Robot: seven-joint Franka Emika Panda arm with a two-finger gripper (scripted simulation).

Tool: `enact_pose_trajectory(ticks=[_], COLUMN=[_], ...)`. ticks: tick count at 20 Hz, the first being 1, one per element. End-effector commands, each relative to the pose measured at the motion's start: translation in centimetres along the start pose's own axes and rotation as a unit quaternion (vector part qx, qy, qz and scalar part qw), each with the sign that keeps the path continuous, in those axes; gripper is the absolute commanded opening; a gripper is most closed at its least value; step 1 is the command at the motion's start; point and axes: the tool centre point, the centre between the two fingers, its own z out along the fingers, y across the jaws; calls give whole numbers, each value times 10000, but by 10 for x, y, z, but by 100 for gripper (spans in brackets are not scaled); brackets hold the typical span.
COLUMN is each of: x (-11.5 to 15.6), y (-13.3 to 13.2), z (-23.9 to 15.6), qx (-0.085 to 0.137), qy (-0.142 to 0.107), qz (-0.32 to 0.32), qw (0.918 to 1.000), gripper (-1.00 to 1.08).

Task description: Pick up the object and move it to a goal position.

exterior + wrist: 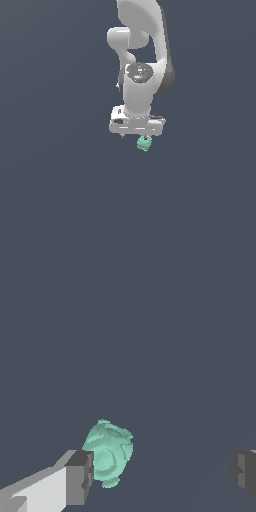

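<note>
The object [108, 453] is a small mint-green lumpy blob. In the wrist view it sits between the fingers of my gripper [161, 473], close against one dark finger pad [80, 477] and far from the other pad [244, 472]. The jaws stand wide apart, so the gripper is open and grips nothing. In the exterior view the object [144, 144] shows just below the white hand of the gripper [136, 134], toward the exterior view's right of the hand's middle. Whether the near pad touches the object is not clear.
A plain dark grey-blue surface fills both views. The white arm [142, 60] rises straight up behind the hand. No other objects, containers or edges show.
</note>
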Motion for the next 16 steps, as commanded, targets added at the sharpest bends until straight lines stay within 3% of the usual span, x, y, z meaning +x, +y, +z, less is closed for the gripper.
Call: enact_pose_trajectory(ticks=[1, 16], x=[-5, -38], y=[-7, -43], z=[8, 53], qx=[3, 2], qy=[-3, -7], qz=[232, 1735], qw=[9997, 9848], gripper=[100, 100])
